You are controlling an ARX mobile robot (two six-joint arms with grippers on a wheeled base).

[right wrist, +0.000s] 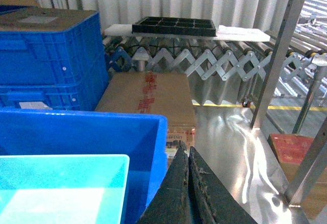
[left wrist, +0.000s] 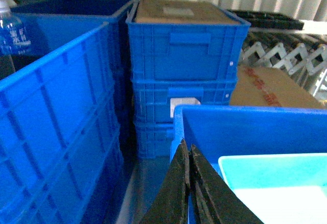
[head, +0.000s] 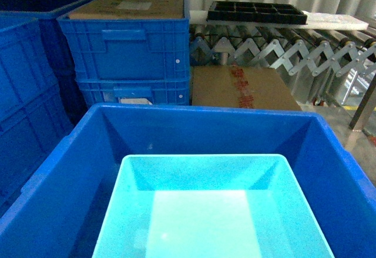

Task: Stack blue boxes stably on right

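Note:
A light turquoise blue box (head: 217,211) sits open-topped inside a large royal-blue bin (head: 70,181); its far rim also shows as the blue box (left wrist: 276,170) in the left wrist view and the blue box (right wrist: 61,183) in the right wrist view. My left gripper (left wrist: 188,150) is shut with nothing held, hanging just outside the bin's left wall (left wrist: 179,127). Just outside the bin's right wall (right wrist: 156,152), my right gripper (right wrist: 187,150) is likewise shut and empty. Neither gripper appears in the head view.
Stacked ribbed blue crates (head: 129,52) stand behind and to the left, one capped with cardboard. A brown carton (head: 244,87) lies behind the bin. An expandable roller conveyor (head: 282,49) carries a black tray (head: 255,12). Metal frame legs (right wrist: 271,60) stand to the right.

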